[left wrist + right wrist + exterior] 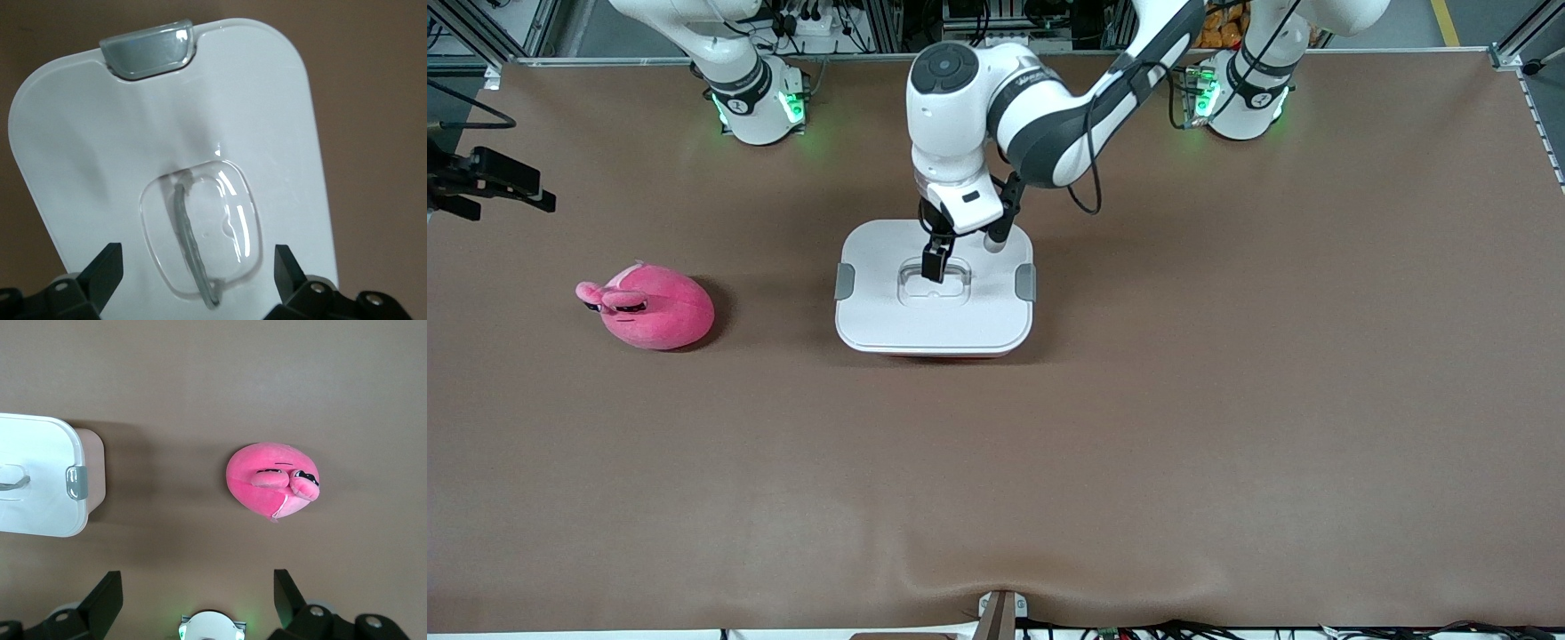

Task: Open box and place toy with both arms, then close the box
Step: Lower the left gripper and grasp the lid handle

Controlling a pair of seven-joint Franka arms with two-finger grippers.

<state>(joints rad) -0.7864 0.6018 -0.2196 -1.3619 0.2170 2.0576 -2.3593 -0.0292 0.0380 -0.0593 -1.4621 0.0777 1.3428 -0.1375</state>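
Note:
The box (934, 320) stands mid-table with its white lid on and a grey clip (845, 281) at each end. My left gripper (938, 267) is open right above the lid's clear recessed handle (934, 283). In the left wrist view the gripper (195, 267) has a finger on either side of the handle (197, 247), touching nothing. The pink plush toy (654, 307) lies on the table toward the right arm's end, apart from the box. My right gripper (197, 593) is open and empty, high over the table near its own base, with the toy (270, 480) and the box (40, 473) in its view.
My black right gripper juts in at the table's edge at the right arm's end. The brown table (1138, 444) spreads wide around the box. The right arm's base (756, 98) and the left arm's base (1240, 98) stand along the table's edge farthest from the camera.

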